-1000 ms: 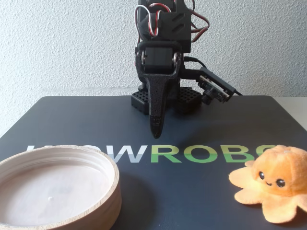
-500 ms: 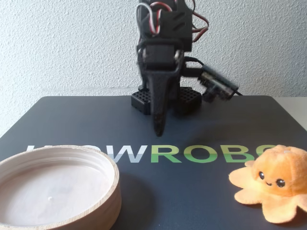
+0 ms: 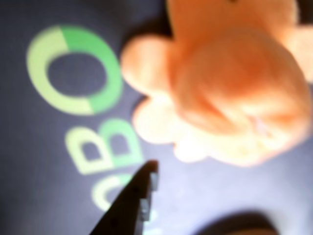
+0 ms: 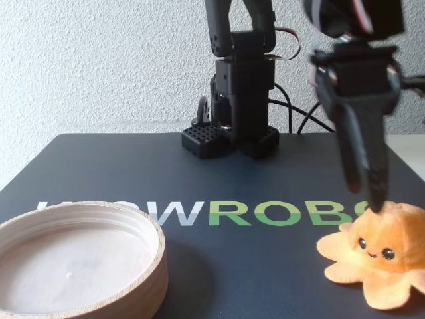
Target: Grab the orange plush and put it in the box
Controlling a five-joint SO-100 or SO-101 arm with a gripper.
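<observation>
The orange plush [image 4: 382, 251] is a small octopus sitting upright on the dark mat at the front right of the fixed view, facing the camera. It fills the upper right of the wrist view [image 3: 230, 93], blurred. My gripper [image 4: 367, 198] hangs point-down right above and just behind the plush's head, with its jaws slightly apart and nothing between them. One dark fingertip [image 3: 146, 183] shows at the bottom of the wrist view, short of the plush. The box [image 4: 157, 256] is a wide, shallow round container with a wooden rim at the front left, and nothing lies in it.
The arm's black base [image 4: 232, 136] stands at the back middle of the mat, with cables behind it. White and green lettering [image 4: 265, 212] runs across the mat between box and plush. A white wall closes the back.
</observation>
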